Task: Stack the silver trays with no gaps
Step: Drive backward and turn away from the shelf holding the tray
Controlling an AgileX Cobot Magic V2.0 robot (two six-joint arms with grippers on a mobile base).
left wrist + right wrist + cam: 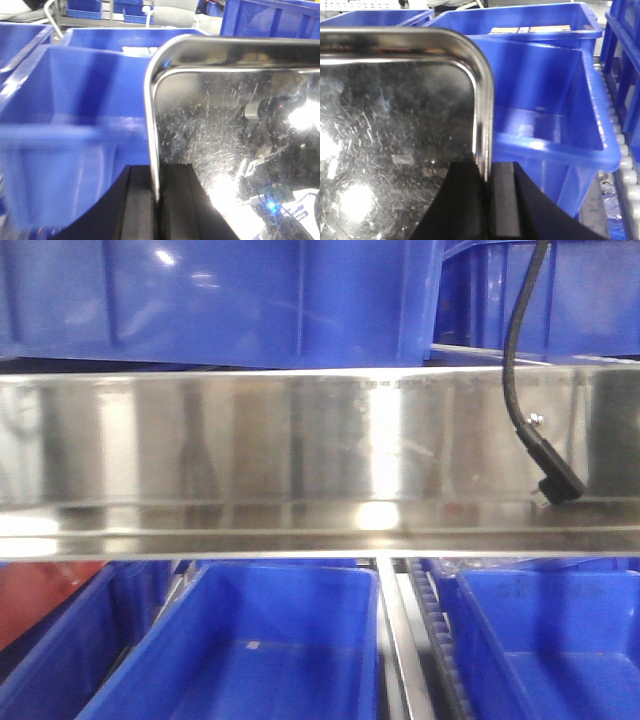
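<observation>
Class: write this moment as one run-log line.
left gripper: shut on silver tray rim | right gripper: shut on opposite rim | blue bins beside

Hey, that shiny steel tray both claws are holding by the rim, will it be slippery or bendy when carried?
Probably slippery: the silver tray is mirror-polished, and the left claw and right claw each pinch only its thin rim. Likely stiff: its rolled rim runs straight with no visible sag. Gripped at opposite sides, tipping seems unlikely.
</observation>
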